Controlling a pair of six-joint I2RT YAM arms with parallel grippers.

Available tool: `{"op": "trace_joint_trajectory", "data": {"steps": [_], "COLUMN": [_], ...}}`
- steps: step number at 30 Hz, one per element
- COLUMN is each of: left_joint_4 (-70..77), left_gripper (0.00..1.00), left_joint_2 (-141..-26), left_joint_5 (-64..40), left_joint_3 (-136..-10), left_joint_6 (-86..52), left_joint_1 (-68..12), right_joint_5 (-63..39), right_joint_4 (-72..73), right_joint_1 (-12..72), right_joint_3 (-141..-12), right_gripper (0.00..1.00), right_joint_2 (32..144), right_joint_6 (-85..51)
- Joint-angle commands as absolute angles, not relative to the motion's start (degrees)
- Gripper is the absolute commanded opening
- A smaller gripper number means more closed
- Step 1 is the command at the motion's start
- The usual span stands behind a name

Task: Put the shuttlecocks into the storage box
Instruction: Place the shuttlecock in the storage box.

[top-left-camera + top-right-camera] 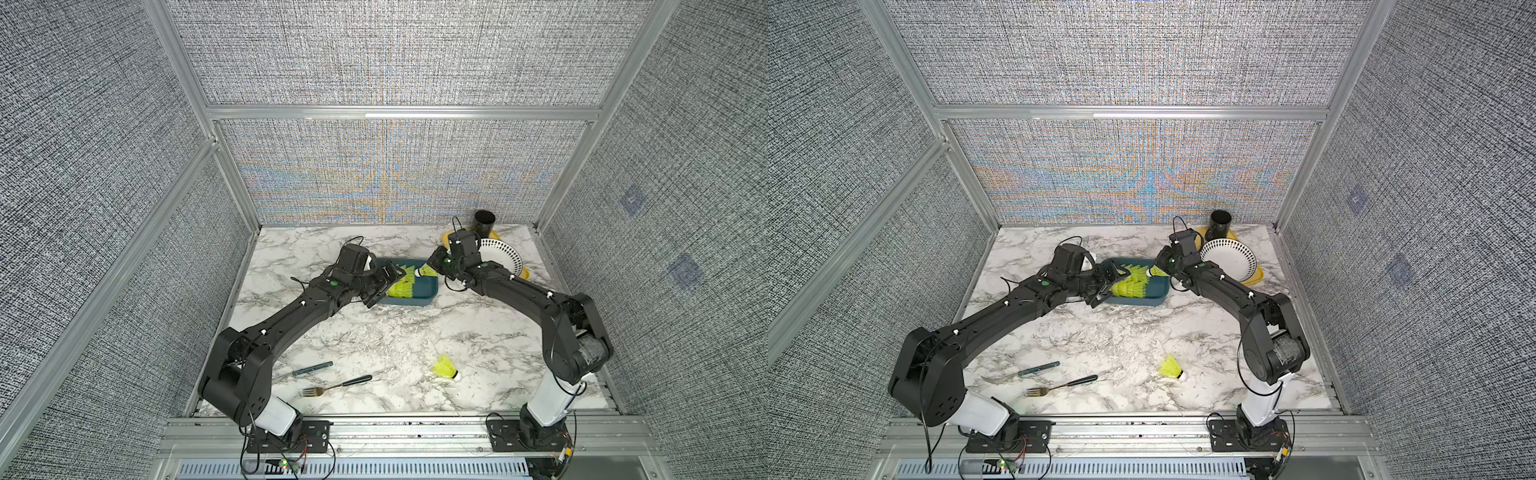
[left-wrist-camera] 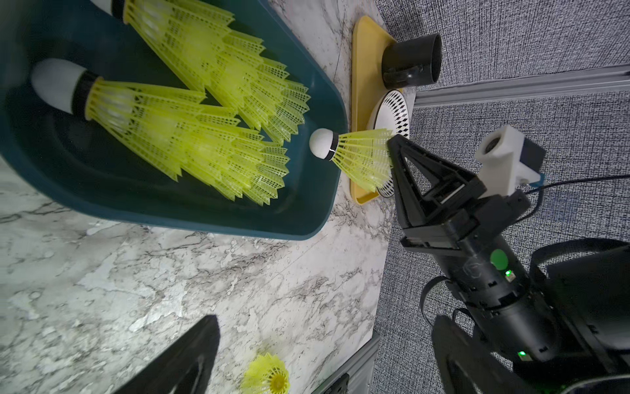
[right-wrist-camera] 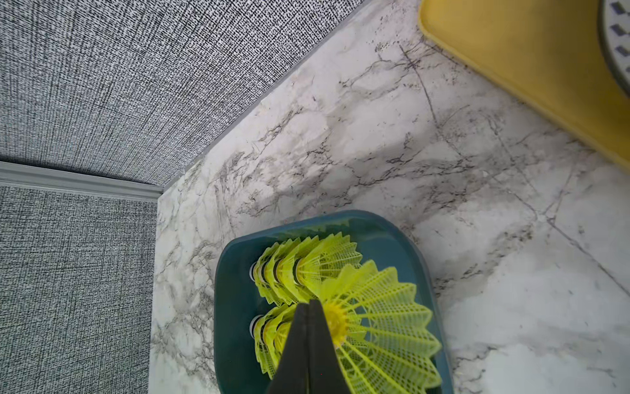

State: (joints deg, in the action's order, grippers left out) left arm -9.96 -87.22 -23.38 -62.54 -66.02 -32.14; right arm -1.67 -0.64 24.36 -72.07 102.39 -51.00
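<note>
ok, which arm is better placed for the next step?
Right. The right fingers pinch a shuttlecock by its skirt, nose over the storage box, so it likely only has to release. The left fingers stand open and empty.

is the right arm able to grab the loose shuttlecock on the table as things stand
Probably not yet: its jaws are shut on another shuttlecock at the box. The loose shuttlecock lies alone on bare table near that arm's base, so once emptied it likely could.

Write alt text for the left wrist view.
The right claw holds a yellow-green shuttlecock by its skirt at the rim of a teal storage box containing two nested rows of shuttlecocks. Another shuttlecock lies on the table.
</note>
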Motion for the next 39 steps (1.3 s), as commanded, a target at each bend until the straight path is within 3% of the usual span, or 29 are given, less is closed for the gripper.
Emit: {"op": "trace_joint_trajectory", "data": {"steps": [1, 19, 30, 39], "left_joint_4": [-8.79, -8.96, -9.14, -9.25], "left_gripper": [1.0, 1.0, 1.0, 1.0], "left_joint_2": [-86.64, -83.9, -83.73, -84.11], "left_joint_5": [-22.87, -22.17, -22.56, -22.79], "left_joint_3": [-62.23, -60.47, -60.2, -60.89], "left_joint_6": [-65.89, -65.92, -65.4, -64.93], "left_joint_1": [-32.12, -32.08, -32.1, -32.09], "right_joint_5": [0.87, 11.62, 12.37, 14.2], "right_joint_4": [-0.81, -12.09, -11.84, -16.66], "right_joint_1": [24.52, 29.41, 30.06, 30.47], "right_joint_3": [-73.11, -84.19, -82.29, -86.55], "right_gripper": [0.0, 0.0, 0.0, 0.0], "right_joint_2": [103.23, 108.4, 105.29, 109.78], "right_joint_6": [-50.98, -49.24, -49.04, -49.04]}}
